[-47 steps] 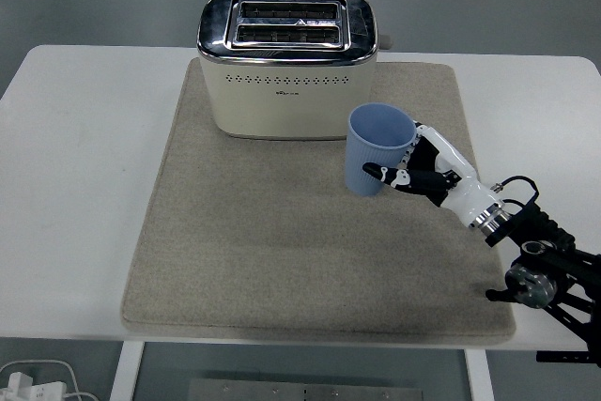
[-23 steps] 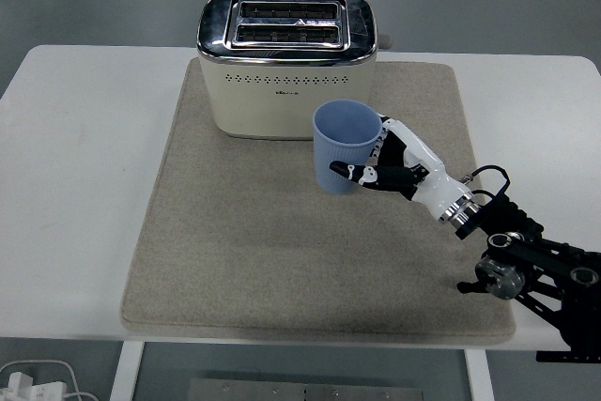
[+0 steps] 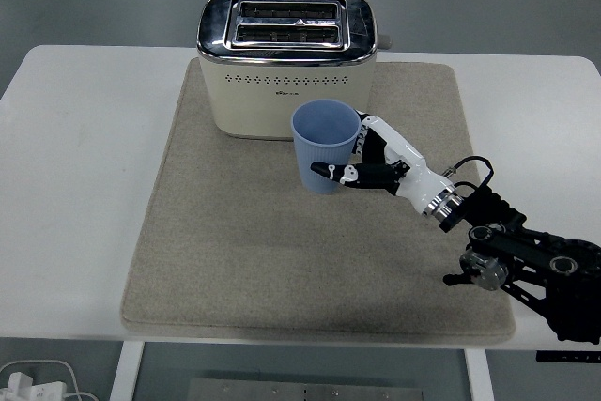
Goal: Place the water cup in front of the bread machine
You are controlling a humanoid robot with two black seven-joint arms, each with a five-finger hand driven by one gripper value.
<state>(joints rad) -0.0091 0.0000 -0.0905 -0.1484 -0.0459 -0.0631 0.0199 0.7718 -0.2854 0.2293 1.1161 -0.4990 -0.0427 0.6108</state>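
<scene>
A light blue ribbed cup (image 3: 325, 146) is held upright just in front of the cream toaster (image 3: 286, 65), a little right of its middle. My right hand (image 3: 359, 161) comes in from the lower right and is curled round the cup's right side, thumb across its lower front. I cannot tell whether the cup's base touches the mat. The left arm does not show.
The toaster and cup are over a beige felt mat (image 3: 235, 251) covering most of the white table (image 3: 75, 166). A white power strip and cable (image 3: 28, 382) lie on the floor at the lower left.
My right hand has moved the cup leftward, from the toaster's right front corner to in front of its face.
</scene>
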